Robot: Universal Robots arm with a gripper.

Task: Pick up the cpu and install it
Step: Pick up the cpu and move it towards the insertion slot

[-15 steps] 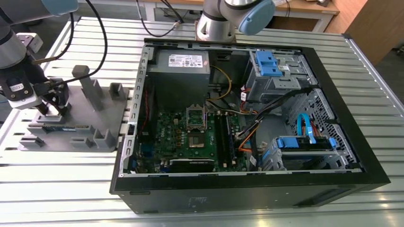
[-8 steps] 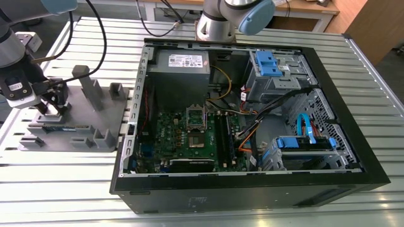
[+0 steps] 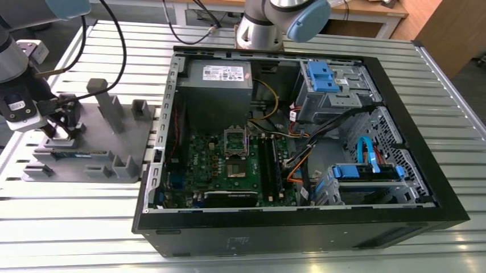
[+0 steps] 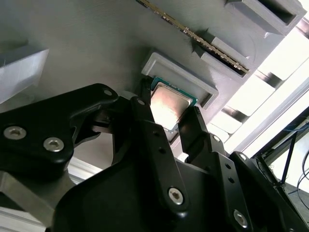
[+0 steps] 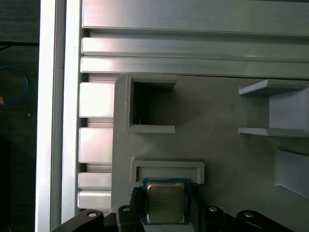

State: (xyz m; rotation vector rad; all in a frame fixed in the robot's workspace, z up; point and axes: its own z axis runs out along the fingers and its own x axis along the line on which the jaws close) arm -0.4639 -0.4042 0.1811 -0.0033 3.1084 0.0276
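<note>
1. Exterior view: the gripper (image 3: 59, 132) is down on the grey fixture tray (image 3: 95, 136) at the exterior view's left. It is well apart from the open computer case (image 3: 304, 230) at the exterior view's right. Inside the case, the socket (image 3: 238, 166) on the motherboard (image 3: 204, 159) looks bare, so nothing is installed yet.
2. First wrist view: the cpu (image 5: 165, 205) lies flat with its silver top up, just beside a U-shaped stop (image 5: 167, 166) moulded into the tray. The black fingers (image 5: 136, 200) press on two opposite edges of the chip, closed down to its width. I judge it gripped.
3. Second wrist view: the chip sits between the two fingertips and looks seated in its pocket on the tray, not raised clear. The memory stick (image 4: 193, 36) stands in its own slot farther along the tray, untouched. By this showing the task is at the grasp. The lift out of the pocket, the carry to the case and the seating in the socket are all left.
</note>
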